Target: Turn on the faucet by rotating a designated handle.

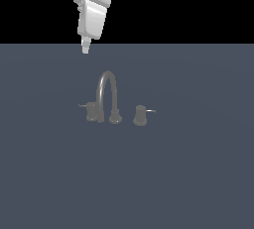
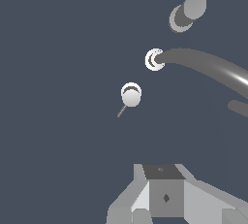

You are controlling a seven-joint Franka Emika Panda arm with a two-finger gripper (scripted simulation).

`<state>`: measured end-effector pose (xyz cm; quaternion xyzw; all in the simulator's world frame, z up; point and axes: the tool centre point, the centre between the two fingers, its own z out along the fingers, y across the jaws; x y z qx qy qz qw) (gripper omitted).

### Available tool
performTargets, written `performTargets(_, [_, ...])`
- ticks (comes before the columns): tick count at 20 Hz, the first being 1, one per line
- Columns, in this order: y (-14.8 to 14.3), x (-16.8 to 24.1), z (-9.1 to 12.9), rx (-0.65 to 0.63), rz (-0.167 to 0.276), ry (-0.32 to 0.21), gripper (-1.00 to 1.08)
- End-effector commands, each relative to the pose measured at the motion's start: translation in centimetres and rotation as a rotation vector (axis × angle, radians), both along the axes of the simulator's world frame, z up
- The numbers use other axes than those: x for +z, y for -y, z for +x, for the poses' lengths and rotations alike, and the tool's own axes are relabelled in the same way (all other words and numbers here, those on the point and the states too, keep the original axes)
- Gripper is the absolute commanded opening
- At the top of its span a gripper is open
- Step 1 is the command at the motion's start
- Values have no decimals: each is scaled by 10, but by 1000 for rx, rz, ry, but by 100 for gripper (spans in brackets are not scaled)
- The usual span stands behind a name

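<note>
- Slate-blue bench [image 1: 198, 173] is filling most of the scene, with blackness lying behind its far edge.
- Near its middle the faucet [image 1: 106, 96] is standing, its arched spout rising between two squat knobs.
- On the exterior view's left of the spout, pressed close against its leg, the handle [image 1: 92, 110] is sitting with its thin lever [image 1: 82, 105] pointing away from the spout.
- The twin knob [image 1: 140, 115] is sitting apart on the spout's other side, lever pointing the opposite way; I judge it is not the one wanted.
- The hand [image 1: 85, 49] is hanging high above and behind the faucet, well apart from it and holding nothing. Whether its fingers are spread or together I cannot tell from either view.
- The step in hand looks like the approach. To do it well, I would be bringing the hand down outside the spout, on the lever side, clear of the arch.
- Pushing near the lever's tip rather than pinching the knob should be giving more turning force, and the sweep should be following an arc around the knob's axis.
</note>
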<state>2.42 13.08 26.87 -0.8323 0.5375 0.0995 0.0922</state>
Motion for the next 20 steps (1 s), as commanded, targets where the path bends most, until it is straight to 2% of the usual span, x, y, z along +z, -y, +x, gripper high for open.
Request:
performTargets(1, [-6, -24, 10, -70, -23, -18, -100])
performTargets(10, [-21, -108, 35, -309, -127, -51, -100])
performTargets(20, [-29, -180, 51, -509, -235, -32, -100])
